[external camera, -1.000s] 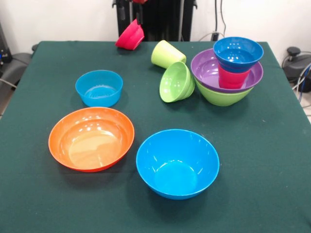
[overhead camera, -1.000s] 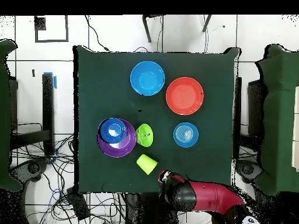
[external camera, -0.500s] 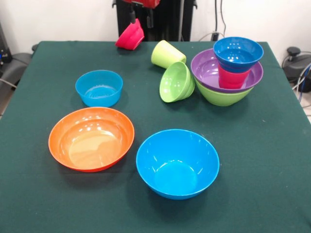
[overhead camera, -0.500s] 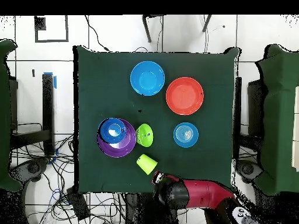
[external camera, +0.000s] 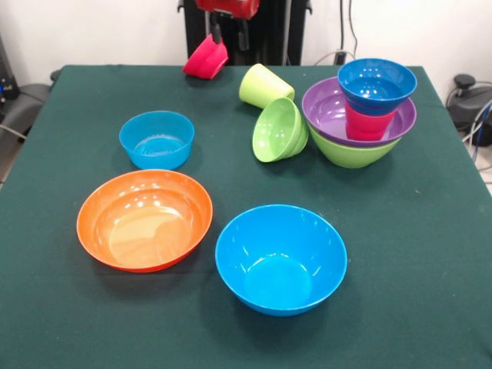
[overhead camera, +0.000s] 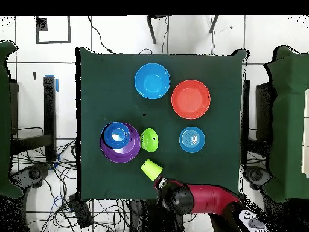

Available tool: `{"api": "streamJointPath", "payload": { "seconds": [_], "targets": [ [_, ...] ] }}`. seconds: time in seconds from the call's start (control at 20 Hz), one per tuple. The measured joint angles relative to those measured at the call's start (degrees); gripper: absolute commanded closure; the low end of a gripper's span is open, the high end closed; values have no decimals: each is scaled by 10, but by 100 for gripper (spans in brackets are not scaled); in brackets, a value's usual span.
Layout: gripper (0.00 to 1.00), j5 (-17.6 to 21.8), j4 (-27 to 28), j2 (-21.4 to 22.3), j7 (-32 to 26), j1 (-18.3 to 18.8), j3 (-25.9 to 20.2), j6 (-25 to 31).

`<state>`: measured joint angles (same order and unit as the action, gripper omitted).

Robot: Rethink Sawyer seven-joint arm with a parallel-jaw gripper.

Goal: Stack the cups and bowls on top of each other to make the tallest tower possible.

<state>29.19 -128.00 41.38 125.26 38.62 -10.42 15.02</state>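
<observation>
Beneath gripper (external camera: pixel 218 37), pink-red bowl (external camera: pixel 206 60)

We see a dark green cloth-covered table (external camera: pixel 430 254) standing before a plain white wall (external camera: pixel 92 31), while overhead a white tiled floor (overhead camera: pixel 121 36) runs around it, cables (overhead camera: pixel 48 175) trailing across it at left.

Green table (external camera: pixel 430 254) w/ 5 loose bowls, 1 cup, 1 tower (external camera: pixel 361 115).
</observation>
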Motion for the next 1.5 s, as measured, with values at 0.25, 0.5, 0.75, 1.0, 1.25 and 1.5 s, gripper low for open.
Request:
{"api": "streamJointPath", "payload": {
  "seconds": [0.25,0.5,0.75,1.0,1.25,1.5],
  "targets": [
    [0,0,0,-16,0,1,-15,-18],
    [0,0,0,-42,0,17,-41,-37],
    [0,2,0,-65,0,35,-63,-39],
    [0,27,1,-86,0,39,-71,-39],
    [0,53,1,-99,0,37,-72,-39],
    [0,74,3,-109,0,31,-69,-46]
  ]
}}
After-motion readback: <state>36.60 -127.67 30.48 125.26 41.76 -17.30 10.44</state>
